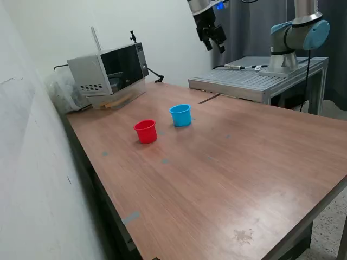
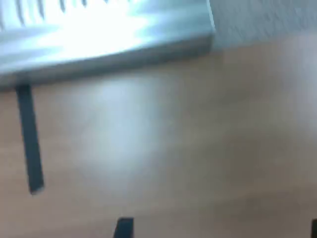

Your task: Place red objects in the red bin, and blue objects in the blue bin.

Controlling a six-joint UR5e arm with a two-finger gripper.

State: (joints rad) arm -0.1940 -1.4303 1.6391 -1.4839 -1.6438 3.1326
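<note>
The red bin (image 1: 145,131), a small red cup, stands upright on the wooden table (image 1: 227,179). The blue bin (image 1: 180,115), a light blue cup, stands just beyond it toward the exterior view's right. No red objects or blue objects show in the wrist view, and the cups' insides cannot be made out. My gripper (image 1: 214,45) hangs high above the table's far side, well beyond the blue bin, open and empty. The wrist view is blurred. It shows bare wood, two dark fingertips (image 2: 124,228) far apart, and the gripper (image 2: 218,232) holding nothing.
A microwave (image 1: 111,73) sits at the table's far corner with a plastic bag (image 1: 60,89) beside it. A ribbed metal platform (image 1: 255,81) (image 2: 104,39) carries the arm's base (image 1: 282,59). A dark tape strip (image 1: 209,99) (image 2: 29,139) lies near it. A wall runs along the exterior view's left.
</note>
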